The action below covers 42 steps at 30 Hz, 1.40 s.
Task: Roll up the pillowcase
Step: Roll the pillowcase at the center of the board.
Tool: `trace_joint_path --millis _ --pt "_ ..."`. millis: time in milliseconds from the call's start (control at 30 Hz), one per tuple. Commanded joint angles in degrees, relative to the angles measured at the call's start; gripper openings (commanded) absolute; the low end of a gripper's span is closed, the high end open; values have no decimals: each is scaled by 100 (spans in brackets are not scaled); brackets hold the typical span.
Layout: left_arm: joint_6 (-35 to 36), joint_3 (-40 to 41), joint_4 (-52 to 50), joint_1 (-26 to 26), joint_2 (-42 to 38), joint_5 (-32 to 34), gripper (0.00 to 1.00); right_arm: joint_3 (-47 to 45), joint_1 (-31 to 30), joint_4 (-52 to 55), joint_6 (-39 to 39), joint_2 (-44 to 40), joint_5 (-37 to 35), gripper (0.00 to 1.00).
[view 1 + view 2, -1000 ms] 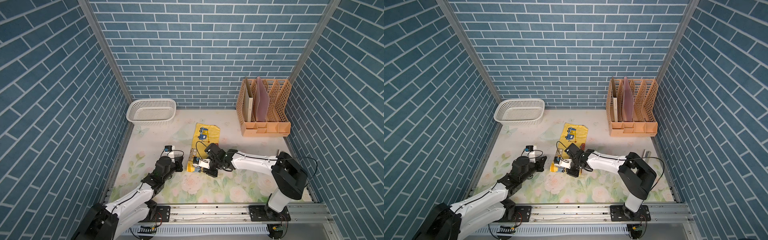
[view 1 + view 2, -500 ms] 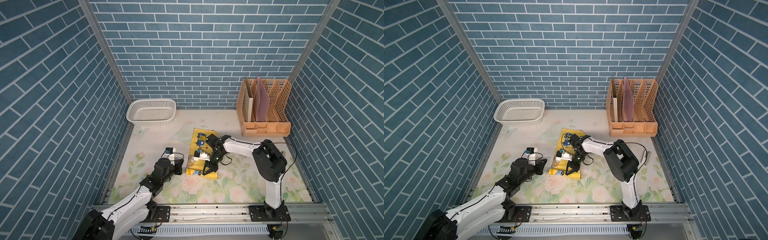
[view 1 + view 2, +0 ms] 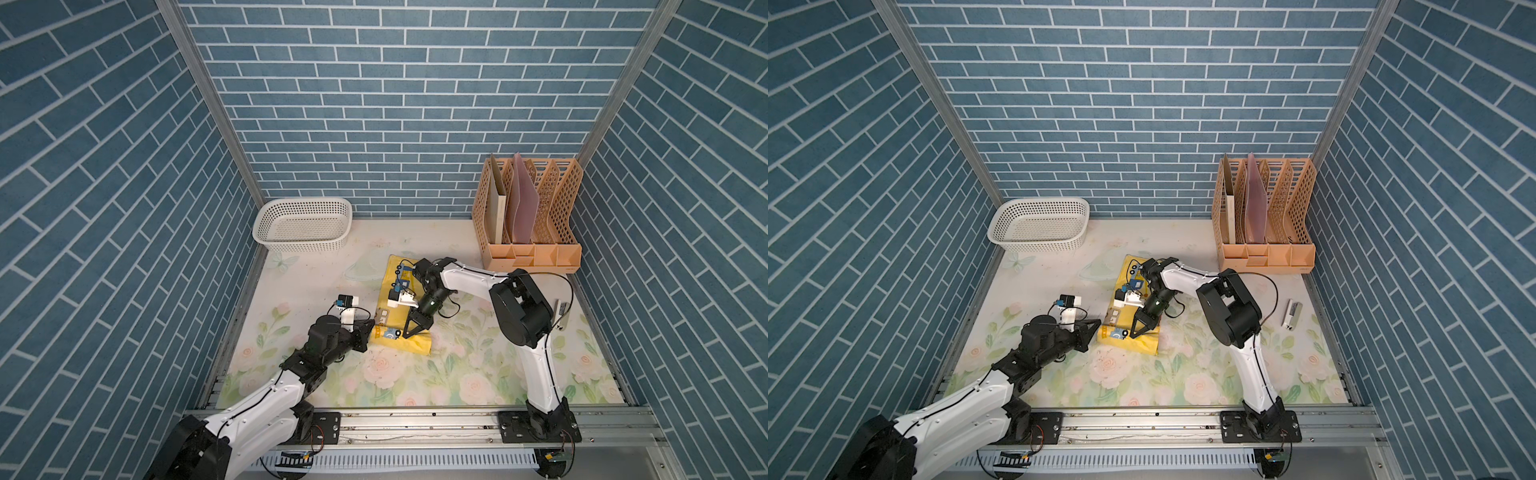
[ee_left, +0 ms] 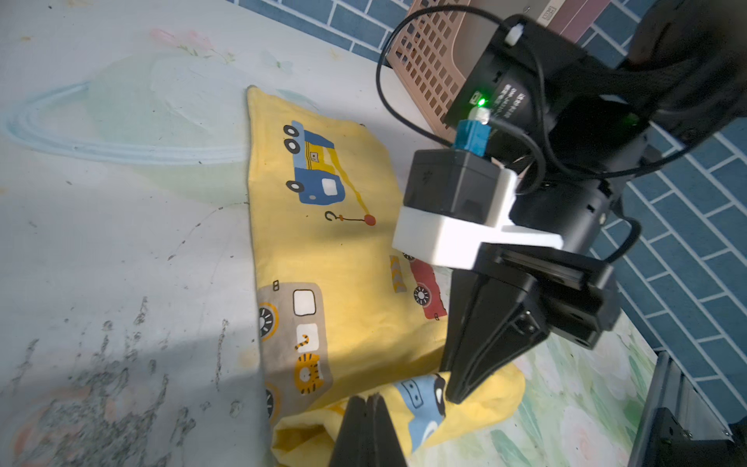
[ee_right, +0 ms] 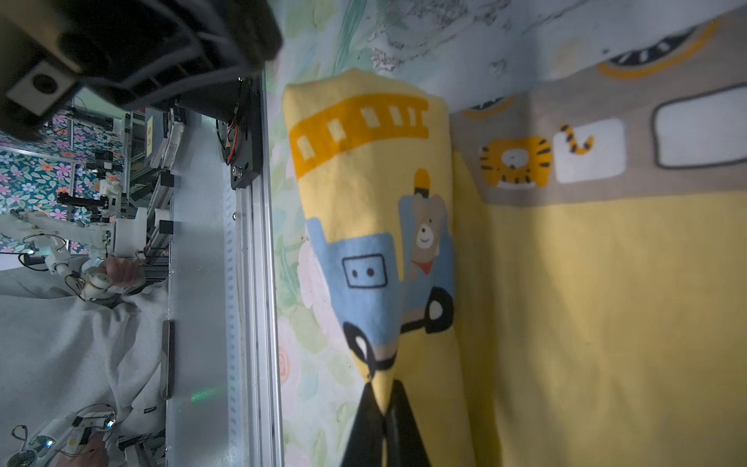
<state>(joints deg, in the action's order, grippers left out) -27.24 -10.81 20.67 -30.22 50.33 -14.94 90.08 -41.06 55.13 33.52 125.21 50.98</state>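
The pillowcase (image 3: pixel 419 344) (image 3: pixel 1144 343) is bright yellow cloth printed with cartoon vehicles. It lies mid-table, and its near end is turned over into a loose fold. My left gripper (image 3: pixel 371 328) (image 3: pixel 1098 323) (image 4: pixel 370 398) is shut and empty, near the left end of that fold. My right gripper (image 3: pixel 405 334) (image 3: pixel 1133 334) (image 5: pixel 384 398) reaches in from the far side, pointing toward the front. It is shut on a pinch of the same fold, further right. The flat part of the pillowcase (image 4: pixel 343 242) (image 5: pixel 566 283) stretches away behind the fold, and the right arm hides part of it in both top views.
A white mesh basket (image 3: pixel 301 226) stands at the back left. A peach file holder (image 3: pixel 528 224) with folders stands at the back right. A small silver object (image 3: pixel 1292 314) lies near the right edge. The metal rail (image 3: pixel 415 424) runs along the front.
The right arm has lifted its elbow and swung its wrist round to the far side, over the cloth. Its gripper has stayed at the near fold. The left arm has hardly moved.
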Motion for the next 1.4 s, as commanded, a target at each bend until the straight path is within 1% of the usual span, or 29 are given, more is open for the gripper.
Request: trace_joint_path --millis 0,100,167,233,333,367,467,533,567,633,667,733,767,800,833,867,900,933,967,1000,1067,1167,1267,1300,1367 --pt "80 129 218 -11 -286 -226 0 177 45 346 295 291 136 0" --pt "25 267 519 -19 -558 -574 0 278 71 347 287 379 148 0" --pt "38 301 605 -54 -506 -596 0 349 74 349 273 406 137 0" --pt "79 241 611 -88 -175 -522 0 402 86 308 217 407 66 0" --pt "44 67 956 -223 605 -557 0 464 87 271 136 415 -61 2" --pt "26 -12 1053 -311 867 -501 0 475 85 261 114 404 -70 4" --pt "-67 -124 1392 -523 1444 -13 0 457 86 170 17 328 -106 10" --pt "-115 -224 1453 -541 1814 198 0 378 87 -13 -79 162 -161 15" --pt "-111 -283 1428 -538 1992 296 0 320 89 -153 -164 94 -240 20" --pt "-112 -396 1317 -538 2179 473 0 132 86 -539 -419 -336 -525 32" --pt "-107 -429 1281 -538 2213 562 0 -28 89 -790 -568 -549 -720 38" --pt "-131 -417 1272 -538 2194 761 0 -460 68 -1434 -877 -1179 -1221 59" --pt "-123 -423 1249 -539 2201 836 0 -800 -4 -1976 -1118 -1616 -1831 66" --pt "-103 -440 1226 -546 2220 873 0 -1282 -167 -2653 -1330 -2107 -2675 70" --pt "-93 -461 1196 -539 2251 885 0 -1804 -373 -3287 -1333 -2625 -3334 75" --pt "-99 -453 1199 -538 2278 881 0 -2395 -714 -4000 -1289 -3152 -4226 81" --pt "-98 -435 1243 -542 2302 875 0 -3013 -1091 -4650 -1199 -3600 -5076 89" --pt "-103 -427 1264 -534 2318 889 0 -3452 -1384 -5069 -1076 -3876 -5487 94" --pt "-106 -435 1251 -534 2328 922 0 -3843 -1676 -5385 -1019 -4107 -5846 96" --pt "-106 -440 1234 -529 2333 930 0 -4156 -1954 -5556 -976 -4250 -6011 100" --pt "-86 -451 1186 -521 2318 944 0 -4646 -2482 -5916 -960 -4405 -6408 100" --pt "-51 -448 1131 -516 2290 979 0 -5000 -3144 -6478 -1097 -4241 -6991 100" --pt "-61 -427 1136 -522 2256 1007 0 -5007 -3443 -6949 -1079 -3784 -7525 100" --pt "-62 -421 1149 -519 2244 1002 0 -4948 -3444 -7001 -1034 -3609 -7503 100" --pt "-72 -421 1150 -518 2227 1002 0 -4841 -3444 -7191 -943 -3259 -7724 100"
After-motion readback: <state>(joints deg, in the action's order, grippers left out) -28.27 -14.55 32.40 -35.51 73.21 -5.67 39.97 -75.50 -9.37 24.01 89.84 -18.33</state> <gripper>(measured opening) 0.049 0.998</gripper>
